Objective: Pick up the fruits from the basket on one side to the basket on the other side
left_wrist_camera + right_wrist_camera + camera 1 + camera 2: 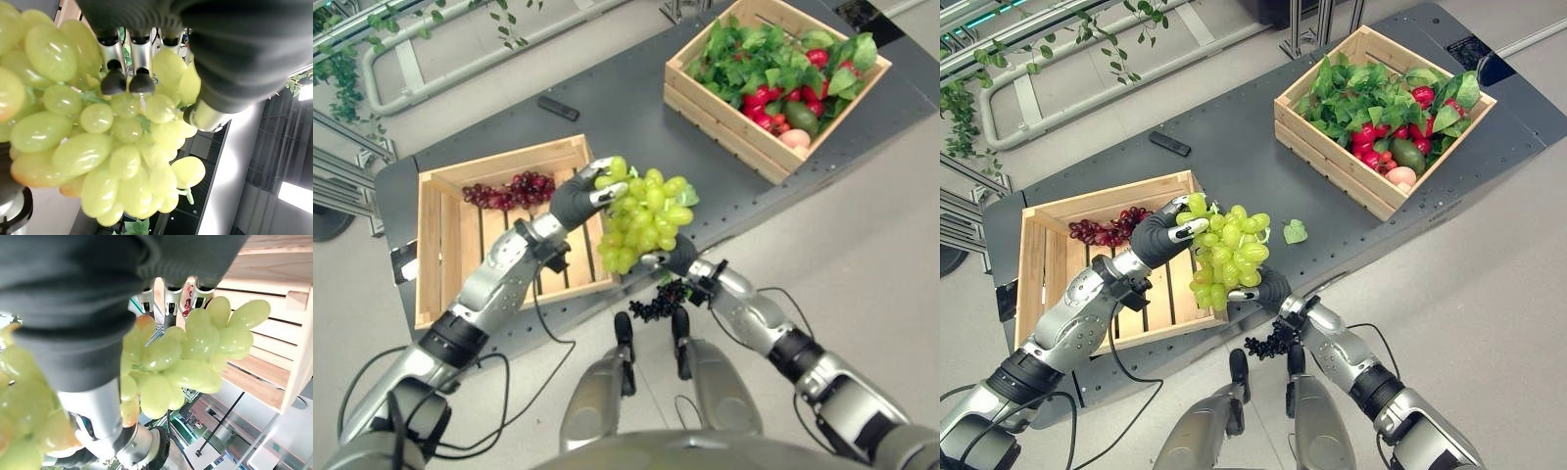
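A bunch of green grapes (644,217) is held up between both hands, above the near edge of the dark grey worktop (617,117) and just off the right front corner of the left-hand wooden crate (450,245). The left hand (579,196) is closed on the top of the bunch, its dark-tipped fingers (128,81) curled in among the grapes. The right hand (1268,290) is pressed against the underside of the bunch; whether its fingers are curled or straight cannot be told, as they are partly hidden by the fruit. A small dark grape cluster (661,300) is lying on the floor by the robot's feet, past the worktop's near edge.

No legible writing or labels can be made out on any item.

In the left-hand crate a cluster of red grapes (509,190) is laid against the far wall. The second wooden crate (724,117) is set at the far right corner of the worktop and is packed with green leaves (734,54), red fruits (762,103), an avocado (801,118) and a peach (794,138). A small black remote (558,108) is placed near the worktop's far edge, and a loose green leaf (1295,232) is lying between the crates. The floor (862,264) is pale grey, and a rail with trailing green vines (372,49) is seen beyond the worktop's far left.
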Robot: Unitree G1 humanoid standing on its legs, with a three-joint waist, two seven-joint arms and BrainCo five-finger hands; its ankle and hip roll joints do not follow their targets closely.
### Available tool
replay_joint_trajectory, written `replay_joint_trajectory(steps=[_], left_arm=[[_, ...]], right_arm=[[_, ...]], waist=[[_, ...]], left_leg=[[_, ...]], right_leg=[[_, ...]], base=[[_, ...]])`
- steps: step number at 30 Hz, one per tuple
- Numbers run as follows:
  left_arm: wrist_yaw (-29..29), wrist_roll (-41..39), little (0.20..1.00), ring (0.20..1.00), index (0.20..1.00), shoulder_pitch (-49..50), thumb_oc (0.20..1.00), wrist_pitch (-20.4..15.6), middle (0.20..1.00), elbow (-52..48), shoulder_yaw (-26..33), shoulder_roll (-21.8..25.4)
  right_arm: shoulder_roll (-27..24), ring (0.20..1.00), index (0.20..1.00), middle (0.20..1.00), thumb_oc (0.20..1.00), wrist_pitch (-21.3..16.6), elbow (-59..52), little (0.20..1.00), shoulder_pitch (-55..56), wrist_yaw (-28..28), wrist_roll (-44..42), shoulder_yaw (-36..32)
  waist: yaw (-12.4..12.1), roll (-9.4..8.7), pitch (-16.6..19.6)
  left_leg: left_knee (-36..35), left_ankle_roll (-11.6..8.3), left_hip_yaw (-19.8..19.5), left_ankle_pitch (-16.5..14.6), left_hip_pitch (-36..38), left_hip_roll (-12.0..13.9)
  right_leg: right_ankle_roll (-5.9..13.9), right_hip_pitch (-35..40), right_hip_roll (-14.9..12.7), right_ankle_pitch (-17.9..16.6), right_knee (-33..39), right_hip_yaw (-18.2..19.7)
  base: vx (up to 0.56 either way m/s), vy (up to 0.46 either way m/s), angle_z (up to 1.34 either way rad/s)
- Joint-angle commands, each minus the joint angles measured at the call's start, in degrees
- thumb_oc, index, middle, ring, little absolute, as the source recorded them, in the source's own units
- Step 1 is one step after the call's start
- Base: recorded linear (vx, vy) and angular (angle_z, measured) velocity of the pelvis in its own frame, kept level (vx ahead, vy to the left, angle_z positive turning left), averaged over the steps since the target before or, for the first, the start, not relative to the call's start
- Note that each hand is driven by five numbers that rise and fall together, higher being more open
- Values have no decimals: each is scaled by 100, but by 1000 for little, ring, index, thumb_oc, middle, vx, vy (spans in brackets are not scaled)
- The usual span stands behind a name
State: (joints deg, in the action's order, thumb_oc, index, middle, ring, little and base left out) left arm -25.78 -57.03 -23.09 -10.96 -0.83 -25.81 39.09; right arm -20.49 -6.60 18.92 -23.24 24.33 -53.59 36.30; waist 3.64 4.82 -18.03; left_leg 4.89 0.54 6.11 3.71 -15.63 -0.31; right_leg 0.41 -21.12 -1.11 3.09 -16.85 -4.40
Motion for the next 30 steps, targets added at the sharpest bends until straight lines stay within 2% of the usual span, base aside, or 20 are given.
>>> replay_joint_trajectory(steps=[1,5,7,14,22,30], left_arm=[[-147,-61,200,200,200,-79,200,-353,200,-219,-23,-169],[-149,-71,200,200,200,-146,200,-352,200,-180,-90,-229],[-168,-69,200,200,200,-139,200,-341,200,-155,-140,-319],[-310,-72,200,200,200,-134,200,-289,200,-124,-227,-324],[-299,-44,200,200,200,-51,200,-311,200,-84,-139,-466],[-310,-67,200,200,200,-75,200,-330,200,-43,-176,-611]], right_arm=[[607,1000,1000,1000,1000,-384,-146,1000,-157,39,-472,-297],[709,1000,1000,1000,1000,-234,-3,1000,-259,149,-786,-195],[788,1000,1000,1000,1000,-5,100,1000,-361,354,-1189,-64],[868,1000,1000,1000,1000,246,43,1000,-470,611,-1649,116],[1120,1000,1000,1000,1000,95,100,1000,-473,547,-1947,26],[1175,1000,1000,1000,1000,110,139,1000,-553,574,-1983,48]], waist=[[4,-136,82],[-12,-132,85],[-41,-136,93],[-77,-131,105],[-84,-122,133],[-86,-110,141]], left_leg=[[318,-26,-22,-678,450,-38],[349,-30,-30,-695,446,-43],[379,-31,-30,-709,433,-48],[360,-26,-16,-707,462,-59],[331,-23,-24,-703,482,-48],[321,-21,-43,-696,483,-43]], right_leg=[[512,395,-238,-85,119,77],[509,404,-236,-79,102,80],[506,406,-241,-68,84,64],[505,414,-239,-79,68,73],[493,430,-229,-62,68,58],[485,423,-229,-47,49,43]], base=[[0,0,0],[0,0,0],[12,-20,4],[8,-6,3],[0,0,0],[0,0,0]])
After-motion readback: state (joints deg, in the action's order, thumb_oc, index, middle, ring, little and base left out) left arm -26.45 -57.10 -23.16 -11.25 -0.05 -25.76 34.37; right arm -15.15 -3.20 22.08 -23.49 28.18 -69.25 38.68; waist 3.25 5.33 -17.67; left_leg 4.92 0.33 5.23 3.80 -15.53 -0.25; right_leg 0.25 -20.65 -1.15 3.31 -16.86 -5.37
